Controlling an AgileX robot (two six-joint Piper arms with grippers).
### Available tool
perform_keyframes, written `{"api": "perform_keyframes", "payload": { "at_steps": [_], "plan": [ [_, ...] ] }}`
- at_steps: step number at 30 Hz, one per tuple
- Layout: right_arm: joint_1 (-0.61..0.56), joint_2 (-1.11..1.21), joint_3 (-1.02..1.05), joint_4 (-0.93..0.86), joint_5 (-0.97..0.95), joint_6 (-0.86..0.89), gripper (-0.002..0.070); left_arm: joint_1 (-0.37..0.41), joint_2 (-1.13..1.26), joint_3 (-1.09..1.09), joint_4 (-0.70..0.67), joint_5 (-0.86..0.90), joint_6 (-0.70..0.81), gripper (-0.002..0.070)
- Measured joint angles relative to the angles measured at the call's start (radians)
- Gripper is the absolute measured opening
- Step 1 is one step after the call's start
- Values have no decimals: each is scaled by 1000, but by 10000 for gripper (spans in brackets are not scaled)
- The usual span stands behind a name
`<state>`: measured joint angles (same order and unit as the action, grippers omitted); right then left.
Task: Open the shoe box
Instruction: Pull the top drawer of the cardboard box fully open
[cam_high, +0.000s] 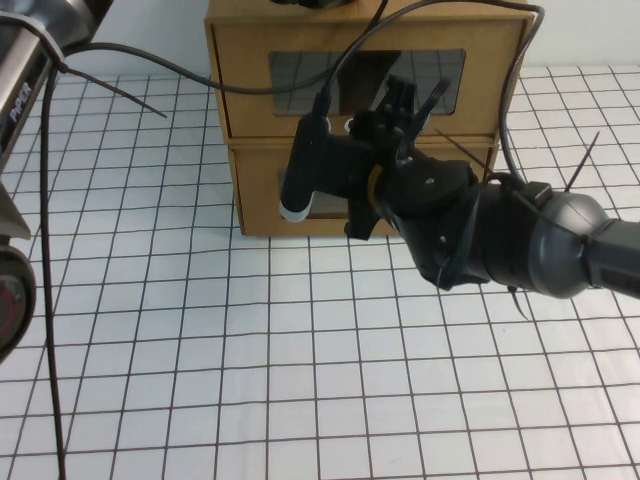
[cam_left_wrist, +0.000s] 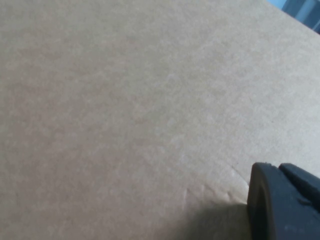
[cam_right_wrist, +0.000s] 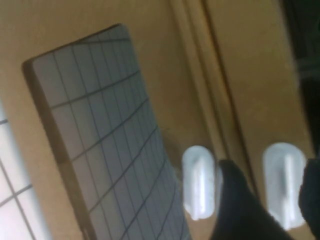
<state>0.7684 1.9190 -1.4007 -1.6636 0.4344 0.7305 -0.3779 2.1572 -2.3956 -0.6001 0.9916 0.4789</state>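
Two brown shoe boxes are stacked at the back of the table, the upper box (cam_high: 365, 65) on the lower box (cam_high: 262, 195), each with a window in its front. My right gripper (cam_high: 420, 95) is up against the box fronts near the seam between them. In the right wrist view the right gripper (cam_right_wrist: 270, 172) stands open, with one dark finger (cam_right_wrist: 235, 200) on each side of a white handle (cam_right_wrist: 284, 182). A second white handle (cam_right_wrist: 199, 182) sits across the seam, beside a window (cam_right_wrist: 100, 135). My left gripper (cam_left_wrist: 287, 202) shows two dark fingertips, shut side by side, close against plain cardboard (cam_left_wrist: 125, 100).
The white gridded table (cam_high: 250, 380) stretches in front of the boxes. Black cables (cam_high: 45, 250) hang along the left and loop over the upper box. The right arm's bulky body (cam_high: 520, 235) hides the right part of the lower box.
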Motion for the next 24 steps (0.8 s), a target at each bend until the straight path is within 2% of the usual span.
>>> {"api": "perform_keyframes", "payload": {
  "at_steps": [17,24],
  "plan": [
    [0,60,-69,0,27,-41,216,0,0,0,10,2,0,-3],
    [3,60,-73,0,56,-58,113,0,0,-2,15,6,0,-3]
  ]
}}
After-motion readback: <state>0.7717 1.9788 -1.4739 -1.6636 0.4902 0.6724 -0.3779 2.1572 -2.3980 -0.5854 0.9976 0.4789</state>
